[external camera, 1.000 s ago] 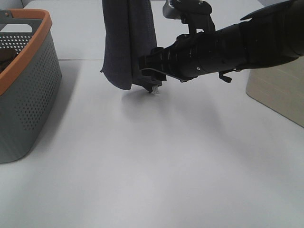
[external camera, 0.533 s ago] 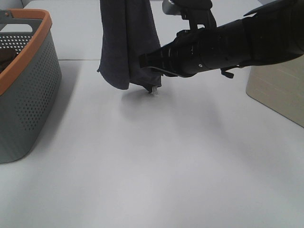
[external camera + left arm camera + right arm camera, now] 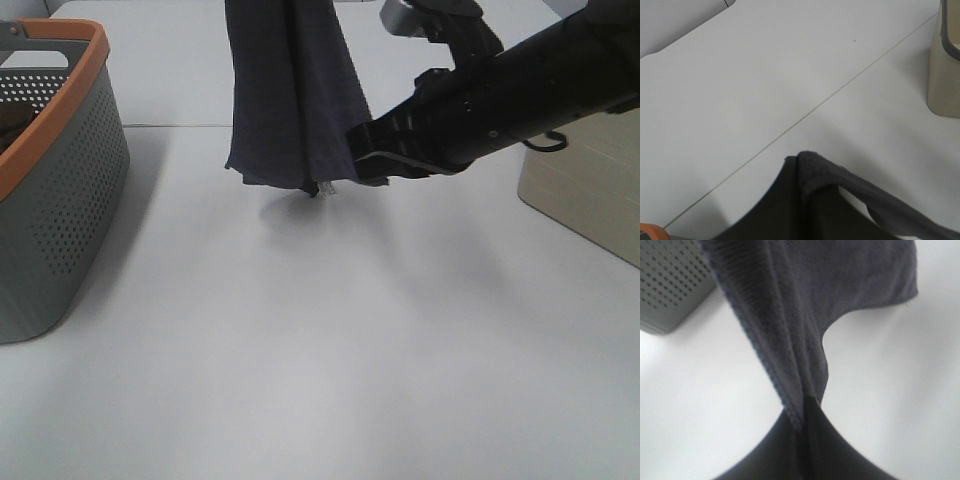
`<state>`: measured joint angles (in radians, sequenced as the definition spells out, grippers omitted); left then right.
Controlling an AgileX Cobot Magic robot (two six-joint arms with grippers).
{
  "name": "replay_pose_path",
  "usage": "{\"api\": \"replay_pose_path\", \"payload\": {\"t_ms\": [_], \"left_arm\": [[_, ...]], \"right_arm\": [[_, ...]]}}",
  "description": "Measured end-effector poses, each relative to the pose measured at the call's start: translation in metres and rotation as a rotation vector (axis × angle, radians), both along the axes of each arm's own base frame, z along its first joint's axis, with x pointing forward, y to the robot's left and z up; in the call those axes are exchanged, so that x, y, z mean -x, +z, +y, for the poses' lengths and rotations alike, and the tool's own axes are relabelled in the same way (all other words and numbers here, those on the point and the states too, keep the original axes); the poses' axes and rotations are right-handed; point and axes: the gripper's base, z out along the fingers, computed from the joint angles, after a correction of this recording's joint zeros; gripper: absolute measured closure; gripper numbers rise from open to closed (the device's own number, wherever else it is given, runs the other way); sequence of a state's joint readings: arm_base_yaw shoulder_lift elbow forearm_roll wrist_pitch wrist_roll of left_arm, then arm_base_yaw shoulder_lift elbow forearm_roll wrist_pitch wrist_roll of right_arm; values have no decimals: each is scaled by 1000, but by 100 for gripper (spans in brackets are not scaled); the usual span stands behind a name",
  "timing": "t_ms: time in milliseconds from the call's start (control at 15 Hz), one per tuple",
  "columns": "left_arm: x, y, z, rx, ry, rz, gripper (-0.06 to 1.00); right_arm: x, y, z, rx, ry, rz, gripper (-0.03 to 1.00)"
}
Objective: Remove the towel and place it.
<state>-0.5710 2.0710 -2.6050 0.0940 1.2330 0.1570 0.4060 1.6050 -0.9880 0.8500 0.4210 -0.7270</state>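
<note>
The dark charcoal towel [image 3: 290,100] hangs down from above the top edge of the exterior view, and its lower hem and small pale tag [image 3: 325,188] are just above the table. My right gripper [image 3: 362,160] is shut on the towel's lower right corner; the right wrist view shows the cloth [image 3: 805,305] pinched between its dark fingers [image 3: 802,425]. My left gripper [image 3: 800,200] is out of the exterior view; the left wrist view shows a fold of the towel [image 3: 812,170] pinched at its tip, high above the table.
A grey perforated basket with an orange rim [image 3: 60,200] stands at the left edge and shows in the right wrist view [image 3: 670,285]. A beige bin [image 3: 580,190] stands at the right and shows in the left wrist view [image 3: 945,75]. A white table [image 3: 320,350] lies below.
My right arm has moved right, drawing the towel's lower corner with it. The hanging towel has shifted right and spread wider at the bottom.
</note>
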Motion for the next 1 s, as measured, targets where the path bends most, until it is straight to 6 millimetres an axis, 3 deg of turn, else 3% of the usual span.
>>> {"api": "replay_pose_path", "payload": {"t_ms": [333, 533, 800, 1000], "left_arm": [[-10, -20, -9, -12, -13, 59, 94], [-15, -37, -11, -15, 26, 124, 94], [-11, -53, -8, -11, 81, 220, 94], [-5, -66, -2, -46, 99, 282, 94]], "right_arm": [[-3, 32, -23, 300, 48, 179, 97], [-4, 73, -29, 394, 54, 244, 97], [-6, 93, -38, 497, 36, 220, 97], [-9, 95, -43, 563, 48, 180, 97]]}}
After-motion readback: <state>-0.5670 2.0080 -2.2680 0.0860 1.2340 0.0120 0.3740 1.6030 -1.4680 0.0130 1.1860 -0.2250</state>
